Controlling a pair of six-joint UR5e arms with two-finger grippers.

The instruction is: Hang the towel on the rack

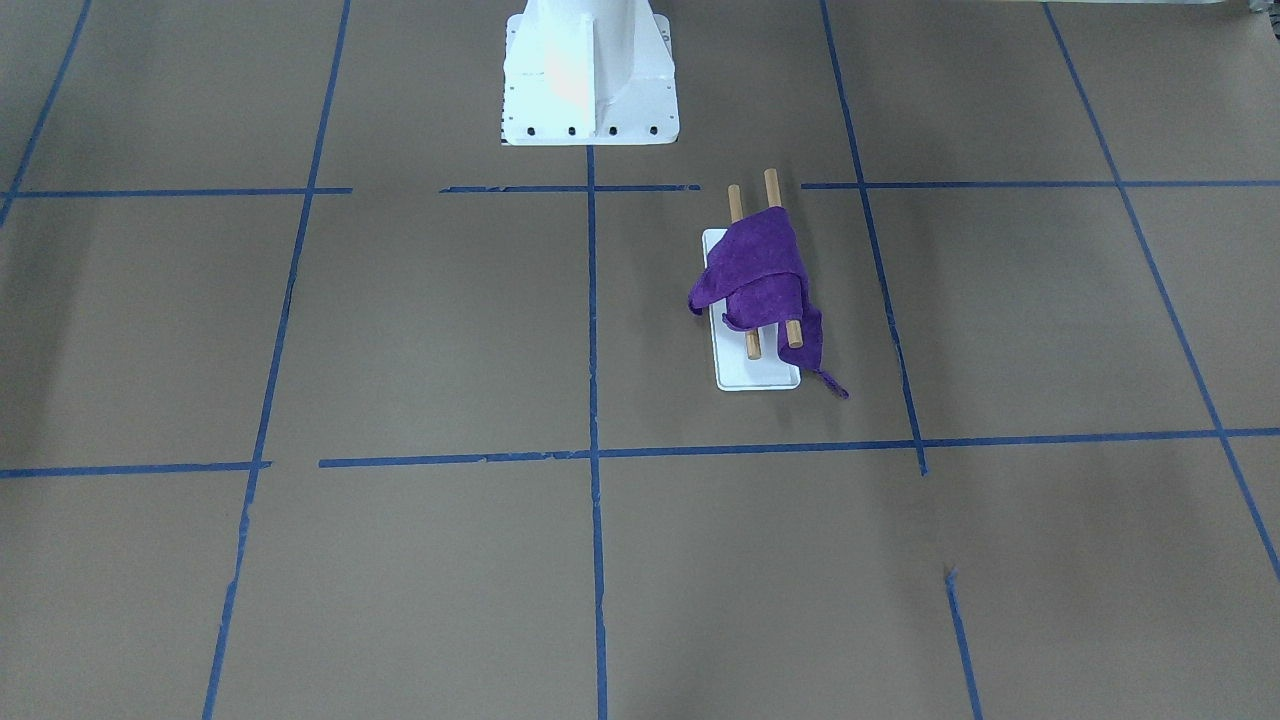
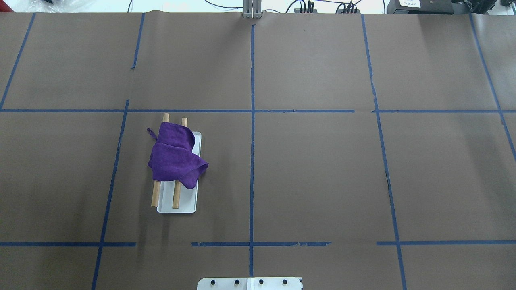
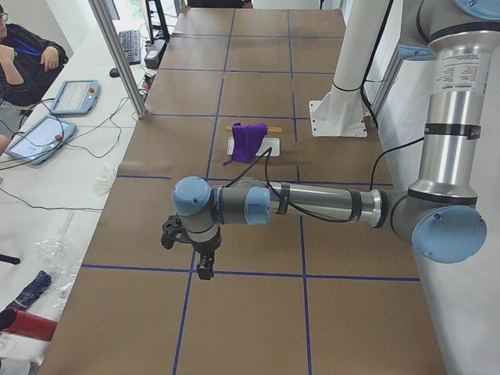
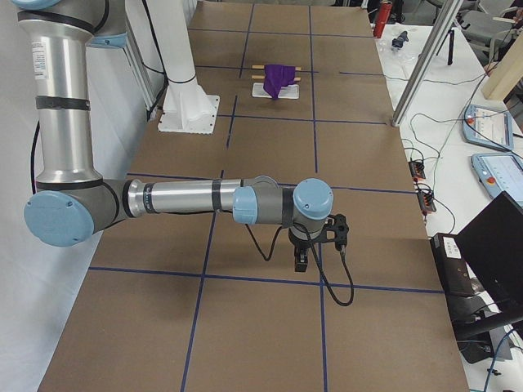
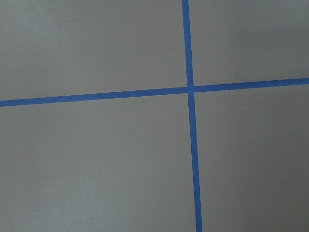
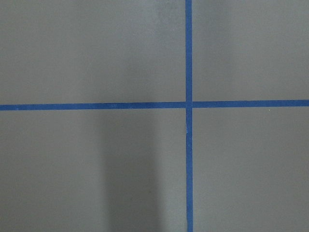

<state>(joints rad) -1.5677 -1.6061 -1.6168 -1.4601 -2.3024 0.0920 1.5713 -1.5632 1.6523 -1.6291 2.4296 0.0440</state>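
Note:
A purple towel lies crumpled over the two brown dowel rods of the rack, one corner trailing onto the table beside the white base. In the overhead view the towel and the rack sit left of centre. My left gripper shows only in the exterior left view, far from the rack and pointing down at the table; I cannot tell if it is open. My right gripper shows only in the exterior right view, also far from the rack; I cannot tell its state. Both wrist views show only brown paper and blue tape.
The white robot pedestal stands at the table's robot side. Blue tape lines grid the brown table cover. A metal post stands at the table's far edge, with an operator and control tablets beyond it.

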